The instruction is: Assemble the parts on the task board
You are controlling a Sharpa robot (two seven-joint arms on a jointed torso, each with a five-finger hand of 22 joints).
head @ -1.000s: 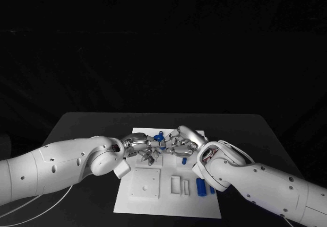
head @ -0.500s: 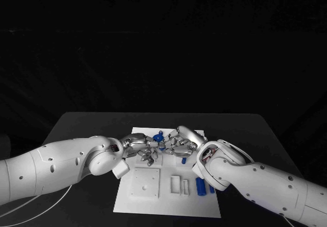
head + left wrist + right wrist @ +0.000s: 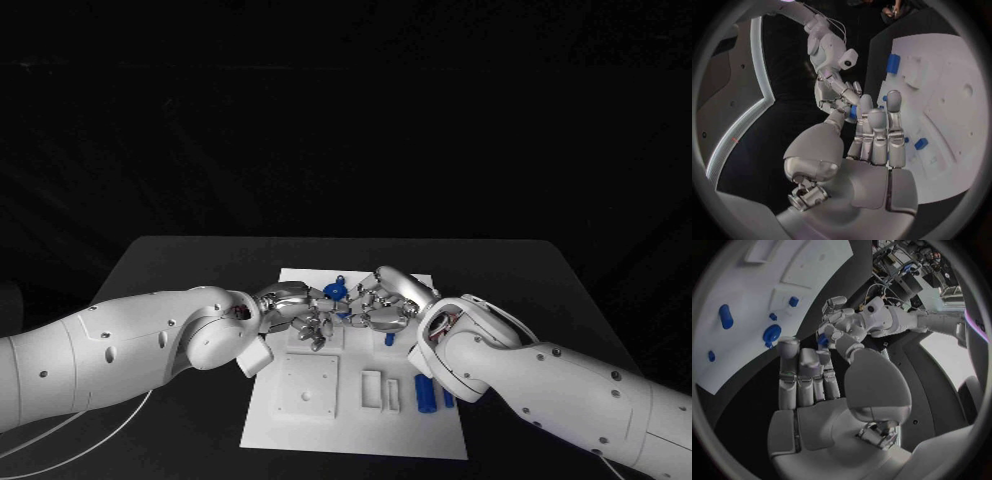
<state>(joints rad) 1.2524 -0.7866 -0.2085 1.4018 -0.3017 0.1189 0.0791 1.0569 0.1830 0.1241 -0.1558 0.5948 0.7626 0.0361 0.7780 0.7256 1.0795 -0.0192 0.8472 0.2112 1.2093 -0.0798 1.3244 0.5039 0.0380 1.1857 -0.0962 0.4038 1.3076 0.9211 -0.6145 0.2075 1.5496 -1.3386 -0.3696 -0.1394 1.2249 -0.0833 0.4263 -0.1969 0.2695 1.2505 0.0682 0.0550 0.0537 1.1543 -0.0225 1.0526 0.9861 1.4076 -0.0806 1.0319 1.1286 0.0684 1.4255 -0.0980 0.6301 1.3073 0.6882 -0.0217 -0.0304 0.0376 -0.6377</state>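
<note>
Over the far half of the white task board (image 3: 310, 430) my left hand (image 3: 296, 310) and right hand (image 3: 384, 306) meet fingertip to fingertip. Between them sits a small blue part (image 3: 853, 111), pinched by my left thumb and a finger, with the right hand's fingertips (image 3: 841, 94) on it as well. The right wrist view shows the same blue part (image 3: 822, 340) at my right fingertips, against the left hand (image 3: 842, 322). A round blue part (image 3: 335, 291) stands on the board just behind the hands.
On the board's near half lie a white square plate (image 3: 307, 387), a white slotted block (image 3: 382, 390) and two oblong blue parts (image 3: 426, 393). A small blue peg (image 3: 389, 340) stands close under my right hand. Black table surrounds the board.
</note>
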